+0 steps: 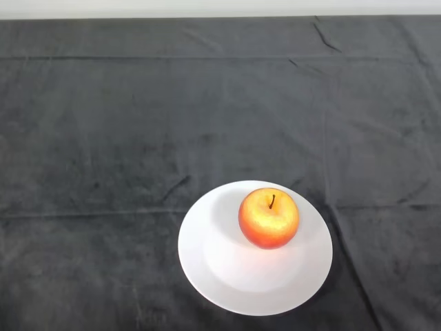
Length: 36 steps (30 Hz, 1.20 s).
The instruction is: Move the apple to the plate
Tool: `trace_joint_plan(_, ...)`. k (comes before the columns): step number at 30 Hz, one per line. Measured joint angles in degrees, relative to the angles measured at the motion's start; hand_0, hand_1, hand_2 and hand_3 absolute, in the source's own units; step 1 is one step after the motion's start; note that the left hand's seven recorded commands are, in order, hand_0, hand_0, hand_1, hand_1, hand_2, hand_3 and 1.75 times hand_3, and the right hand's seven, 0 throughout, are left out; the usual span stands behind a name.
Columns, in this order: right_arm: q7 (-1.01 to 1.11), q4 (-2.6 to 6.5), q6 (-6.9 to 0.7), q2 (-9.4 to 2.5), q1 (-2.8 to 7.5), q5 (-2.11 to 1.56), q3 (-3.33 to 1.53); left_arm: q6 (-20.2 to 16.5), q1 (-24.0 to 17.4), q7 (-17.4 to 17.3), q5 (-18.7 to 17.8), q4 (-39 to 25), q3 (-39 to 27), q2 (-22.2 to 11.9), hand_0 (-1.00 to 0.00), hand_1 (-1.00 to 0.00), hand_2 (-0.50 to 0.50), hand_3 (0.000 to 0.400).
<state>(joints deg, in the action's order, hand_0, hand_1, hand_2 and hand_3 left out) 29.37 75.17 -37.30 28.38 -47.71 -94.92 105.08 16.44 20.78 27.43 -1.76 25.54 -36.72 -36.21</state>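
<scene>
apple [269, 218] sits upright on the white plate [227, 283], toward its far edge.

Red-and-yellow apple [269, 218] (dark stem), plain white plate [227, 279], dark grey cloth [138, 117].

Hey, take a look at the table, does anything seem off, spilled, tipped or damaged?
Nothing stands out. The apple sits upright, stem up, on the white plate, toward its far side rather than dead centre. The plate lies flat on the dark cloth, which shows only creases and folds. No spills or damage are visible.
</scene>
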Motion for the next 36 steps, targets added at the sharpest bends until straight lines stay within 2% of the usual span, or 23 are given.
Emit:
trace_joint_plan(11,0.00,0.00,0.00,0.00,0.00,0.00,0.00,0.0,0.0,-1.2,-0.3,0.0,0.0,0.0,0.00,0.00,0.00,0.000)
trace_joint_plan(36,0.00,0.00,0.00,0.00,0.00,0.00,0.00,0.0,0.0,-1.4,-0.3,0.0,-0.1,0.0,0.00,0.00,0.00,0.000)
